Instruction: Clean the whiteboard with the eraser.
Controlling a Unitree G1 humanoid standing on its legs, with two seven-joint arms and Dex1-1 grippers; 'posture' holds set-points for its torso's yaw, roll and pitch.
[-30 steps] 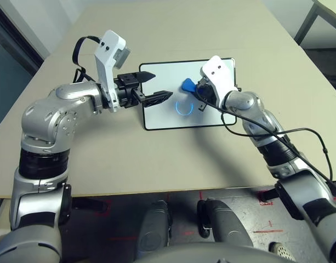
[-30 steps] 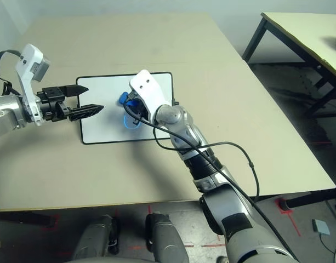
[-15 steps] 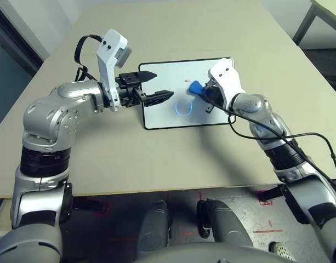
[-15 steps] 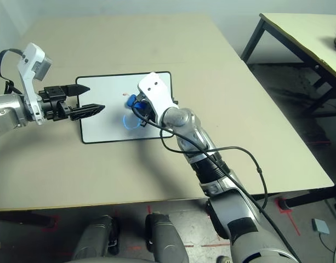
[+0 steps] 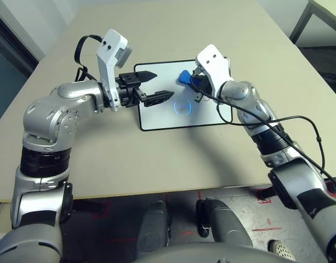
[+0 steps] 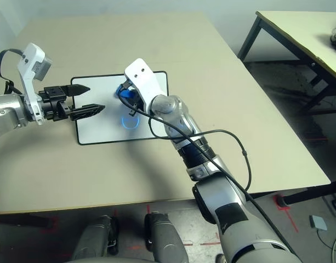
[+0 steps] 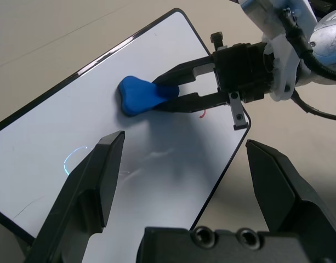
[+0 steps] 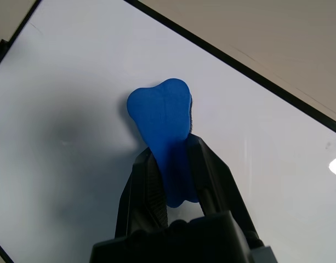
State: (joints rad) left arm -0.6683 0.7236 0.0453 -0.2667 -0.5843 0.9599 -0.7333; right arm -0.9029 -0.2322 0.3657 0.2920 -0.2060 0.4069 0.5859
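Toward twelve o'clock from the blue circle (image 5: 182, 114) on the whiteboard (image 5: 157, 119), the eraser (image 8: 161, 112), gripped by the right gripper (image 8: 168, 143), has slid farther out, likely advancing the wipe, while the left gripper (image 5: 164, 84) gapes.

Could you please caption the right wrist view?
Right gripper holding a blue eraser over a whiteboard.

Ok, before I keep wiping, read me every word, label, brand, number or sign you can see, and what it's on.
None: no readable text on the whiteboard, the eraser or the arms.
The whiteboard has only marks, a blue curve and a small red stroke.
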